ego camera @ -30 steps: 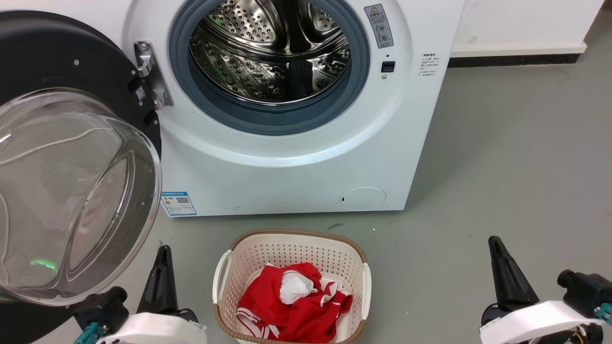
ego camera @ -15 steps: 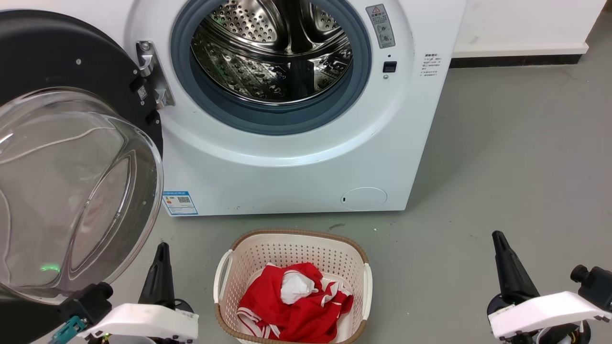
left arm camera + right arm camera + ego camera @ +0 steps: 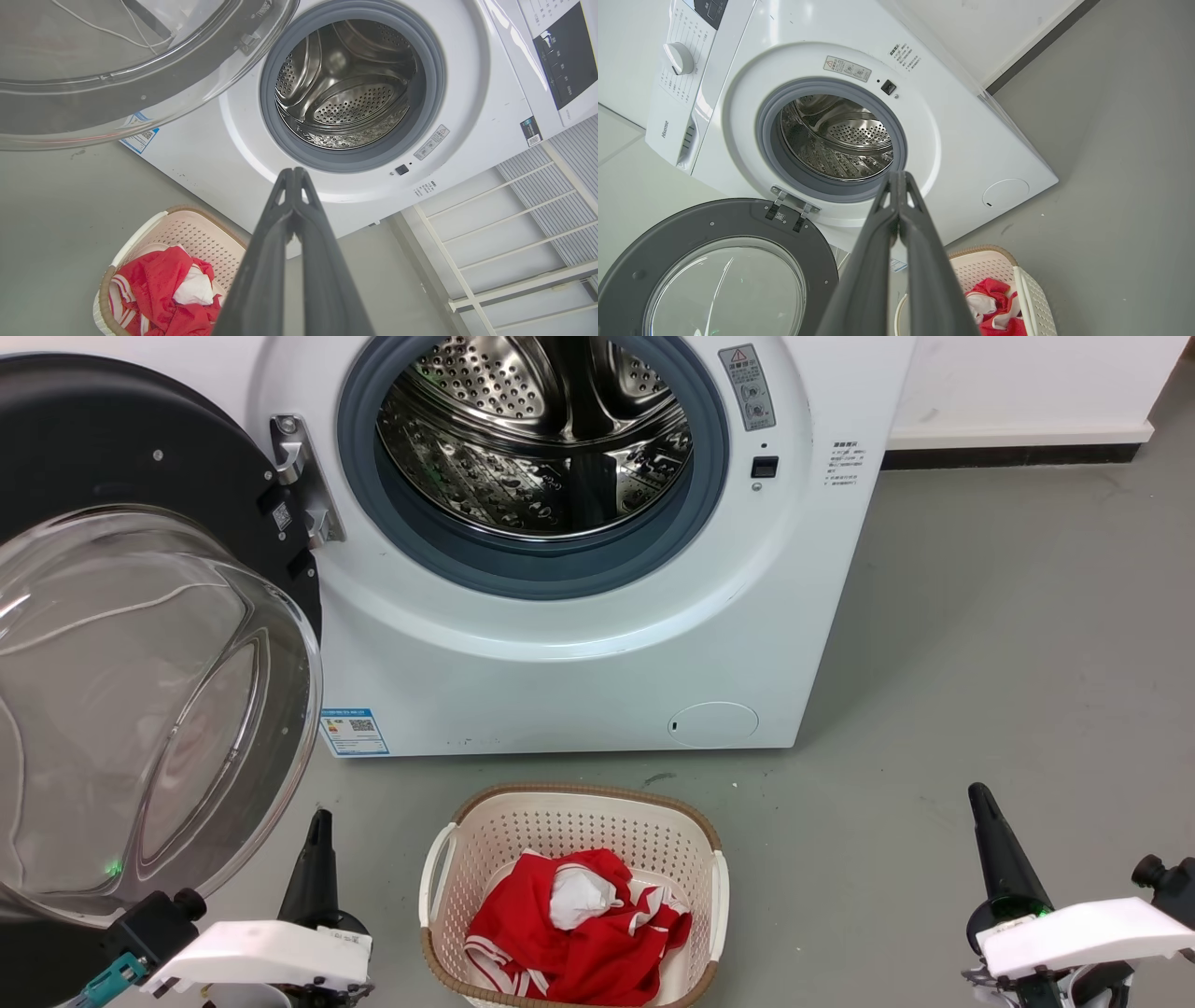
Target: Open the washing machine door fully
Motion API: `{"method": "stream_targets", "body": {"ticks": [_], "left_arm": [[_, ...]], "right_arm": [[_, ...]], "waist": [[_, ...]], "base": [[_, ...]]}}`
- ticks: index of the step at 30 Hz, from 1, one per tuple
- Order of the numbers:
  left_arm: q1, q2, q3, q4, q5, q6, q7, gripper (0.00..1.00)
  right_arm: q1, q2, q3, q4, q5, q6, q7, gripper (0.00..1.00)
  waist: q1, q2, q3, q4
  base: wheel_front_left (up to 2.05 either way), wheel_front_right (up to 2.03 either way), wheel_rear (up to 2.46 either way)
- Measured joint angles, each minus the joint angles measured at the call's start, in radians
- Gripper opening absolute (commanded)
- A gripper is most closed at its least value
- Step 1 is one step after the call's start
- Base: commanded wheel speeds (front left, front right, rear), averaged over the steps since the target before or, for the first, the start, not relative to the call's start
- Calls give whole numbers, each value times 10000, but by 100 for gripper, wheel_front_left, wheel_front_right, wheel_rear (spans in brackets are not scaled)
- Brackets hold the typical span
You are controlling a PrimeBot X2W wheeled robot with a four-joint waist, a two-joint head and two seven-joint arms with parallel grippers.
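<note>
Standing swung wide on its steel hinge (image 3: pixel 299 476), left of the porthole, the large round glossy black washing machine door (image 3: pixel 140 644) turns its clear bulging glass bowl outward from the white boxy front-loading washing machine (image 3: pixel 560 681). The perforated steel drum (image 3: pixel 537 439) and grey rubber gasket (image 3: pixel 551 574) are exposed. The left gripper (image 3: pixel 320 826), fingers pressed together, hangs near the door's lower edge. The right gripper (image 3: pixel 978 795), well apart, likewise has its fingers together. A cream perforated plastic basket (image 3: pixel 569 812) holding red cloth (image 3: pixel 579 933) sits before the machine.
</note>
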Motion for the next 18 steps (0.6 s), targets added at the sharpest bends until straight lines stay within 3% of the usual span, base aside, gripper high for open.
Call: {"method": "stream_targets", "body": {"ticks": [18], "left_arm": [[-272, -17, 188, 311, -2148, -176, 522, 0]], "right_arm": [[-306, -25, -128, 334, 2157, -2, 337, 0]], "waist": [[0, 0, -2, 49]], "base": [[0, 0, 0]]}}
